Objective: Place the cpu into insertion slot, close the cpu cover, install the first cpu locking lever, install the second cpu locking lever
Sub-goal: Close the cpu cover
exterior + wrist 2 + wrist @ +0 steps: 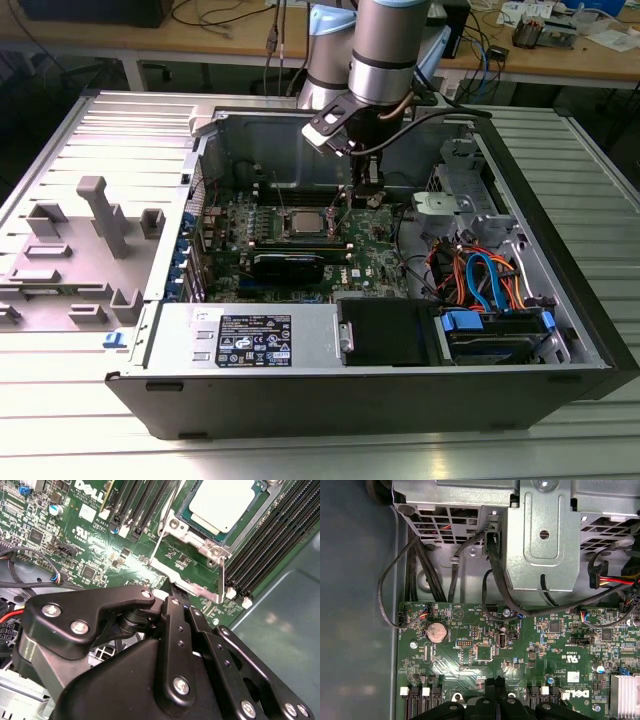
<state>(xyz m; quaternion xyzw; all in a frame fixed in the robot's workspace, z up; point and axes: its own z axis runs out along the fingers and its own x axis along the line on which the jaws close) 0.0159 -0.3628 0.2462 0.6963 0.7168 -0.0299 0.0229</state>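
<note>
An open computer case (pixel 380 395) lies on its side on a slatted metal surface (pixel 300 455), with one green motherboard (pixel 375 255) inside. One robot arm (pixel 385 50) reaches down into the case from above.

One cpu (pixel 225 502), square with a dull silver top, sits in the insertion slot (pixel 216 560) on the board; in the exterior view it (pixel 303 222) is just to the exterior view's left of the tool (pixel 365 200). One cpu cover (pixel 197 536), a thin silver frame, stands raised open beside the chip. Two thin wire levers belong to the socket: the first lever (pixel 161 537) and the second lever (pixel 222 577). A bank of long black memory slots (pixel 280 535) flanks the socket on each of two sides.

The black tool (pixel 176 589) is low over the board, its tip at the free edge of the raised cpu cover, its fingers (pixel 170 625) drawn together. In the first wrist view the tool (pixel 497 682) points toward one round coin battery (pixel 436 630) and several black cables (pixel 490 580)
</note>
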